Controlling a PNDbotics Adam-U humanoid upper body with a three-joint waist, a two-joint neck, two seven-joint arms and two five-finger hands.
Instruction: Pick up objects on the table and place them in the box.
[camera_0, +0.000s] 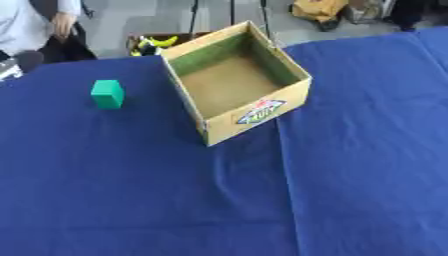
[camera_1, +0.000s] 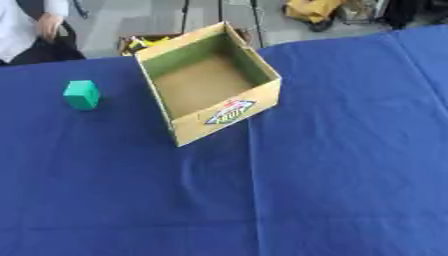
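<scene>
Block (camera_0: 107, 94), green and upright, stood on the blue cloth (camera_0: 131, 190) well left of the box (camera_0: 258, 114), whose open inside looked empty. Only part of the left hand showed, so the hands' fingers could not be told. The pick seemingly had not begun; next, a hand, likely the left, would need to reach the block.

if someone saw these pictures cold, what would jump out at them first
An open cardboard box stands askew near the middle of the blue tablecloth, its brown floor bare and a colourful label on its near side. To its left, apart from it, a small green block sits alone on the cloth. Part of a robot hand shows at the left edge of one view.
</scene>
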